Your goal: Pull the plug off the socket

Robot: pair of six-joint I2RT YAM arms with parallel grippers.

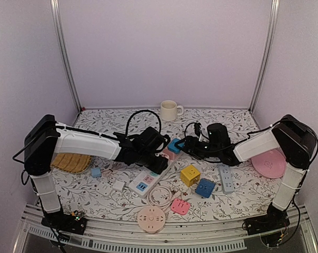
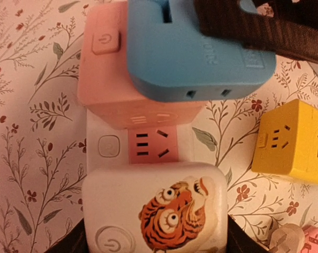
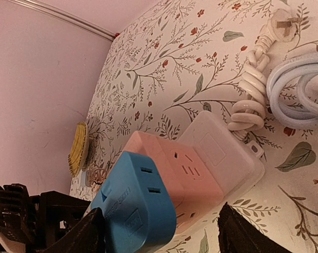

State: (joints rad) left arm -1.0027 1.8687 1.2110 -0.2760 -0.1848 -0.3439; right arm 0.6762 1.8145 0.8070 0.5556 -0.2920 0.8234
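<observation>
1. Your left gripper (image 1: 156,160) sat low over the white power strip (image 1: 142,184), near the middle of the table (image 1: 227,118); its fingers (image 2: 69,245) lay against both sides of a white block with a tiger sticker (image 2: 164,211); the hand was clamped on that block, spread only to the block's width.
2. The white block stood on the strip; just past it one pink outlet face (image 2: 151,145) lay bare; past that stood the pink socket cube (image 2: 103,79), also on the strip.
3. The blue plug (image 3: 132,205) was seated against the pink socket cube, touching it along one face; it had not been pulled off.
4. Your right gripper (image 3: 160,212) reached in from the right with its jaws wide apart, straddling the blue plug; one of its fingers (image 3: 88,234) sat right against the plug's side; the other stood clear of plug and cube, with a gap showing; it had no hold on anything.
5. In the left wrist view a dark finger of the right gripper crossed the upper right corner of the blue plug; whether it touched there, you could not tell.
6. A yellow cube (image 2: 293,142) sat just beside the strip; a coiled white cable (image 3: 248,100) lay near the strip's end; a mug (image 1: 169,110) stood at the far edge, well apart.
</observation>
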